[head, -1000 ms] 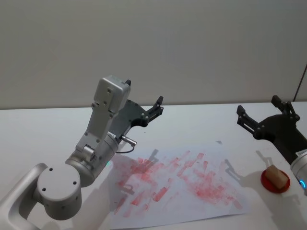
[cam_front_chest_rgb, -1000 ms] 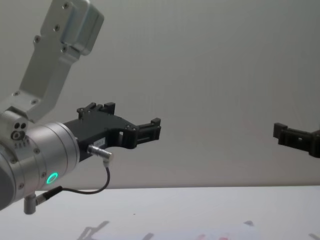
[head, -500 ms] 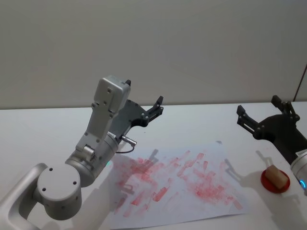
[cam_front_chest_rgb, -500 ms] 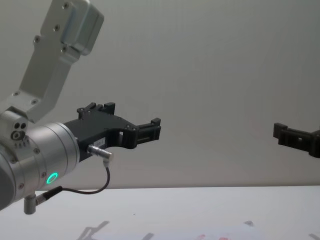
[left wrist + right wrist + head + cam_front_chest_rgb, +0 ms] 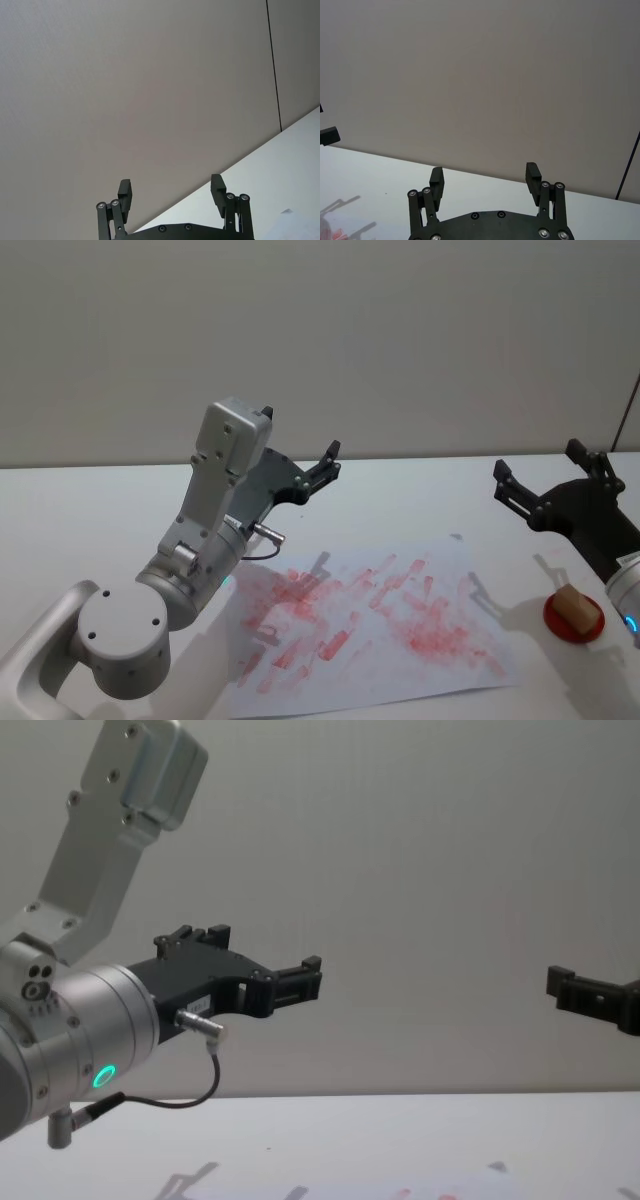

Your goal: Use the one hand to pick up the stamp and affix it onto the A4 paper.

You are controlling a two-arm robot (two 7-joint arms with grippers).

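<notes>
Still, nothing has shifted since the earlier frames. The stamp [image 5: 572, 604] sits on a red disc [image 5: 575, 634] just right of the A4 paper [image 5: 445, 560], on a pale tabletop [image 5: 100, 510] before a plain grey wall. The right gripper [image 5: 538, 462] hovers beyond the paper's right edge, jaws apart. The left gripper [image 5: 330, 460] hovers beyond its far edge, jaws apart. The left arm hides the paper's far-left corner.

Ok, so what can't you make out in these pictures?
Underside of the stamp: head view, pressed against the red pad.
Left edge of the A4 paper: head view, partly behind the left arm.
Most of the right gripper: chest view, cut off by the right edge.
</notes>
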